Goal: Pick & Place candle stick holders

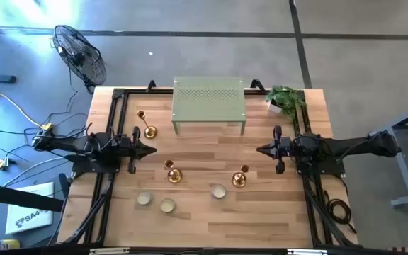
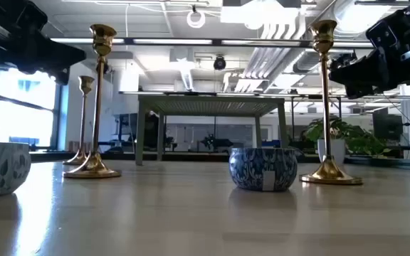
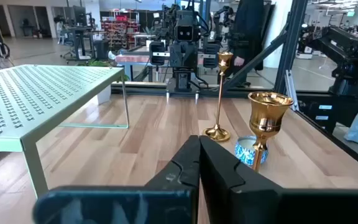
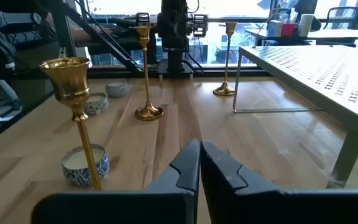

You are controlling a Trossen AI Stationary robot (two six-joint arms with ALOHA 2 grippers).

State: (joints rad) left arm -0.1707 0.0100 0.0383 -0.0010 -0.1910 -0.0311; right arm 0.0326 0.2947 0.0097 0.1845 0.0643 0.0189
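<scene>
Left claw (image 1: 152,149) pressed together, holding nothing, hovering above the bench (image 1: 211,216) on its left side, pointed inward. Right claw (image 1: 260,149) likewise pinched tight and empty, poised on the right side, facing the left one across the middle. Three gold candle stick holders upright on the wood, none touched. First candle stick holder (image 1: 148,129) back left, just beside the front left corner of the pale green perforated stand (image 1: 209,100). Second candle stick holder (image 1: 173,174) near the middle, forward of the left claw. Third candle stick holder (image 1: 240,177) toward the right, forward of the right claw, with a small blue-and-white patterned candle tin (image 1: 219,191) just beside it. Two more small candle tins (image 1: 156,202) closer to the front edge, left of centre, near each other. Potted green plant (image 1: 286,99) at the back right corner, next to the stand. From bench level, two tall stems rising either side of a blue tin, a third stem farther back on the left. Standing fan (image 1: 81,53) on the floor beyond the back left corner, cables (image 1: 6,120) trailing off to the left.
</scene>
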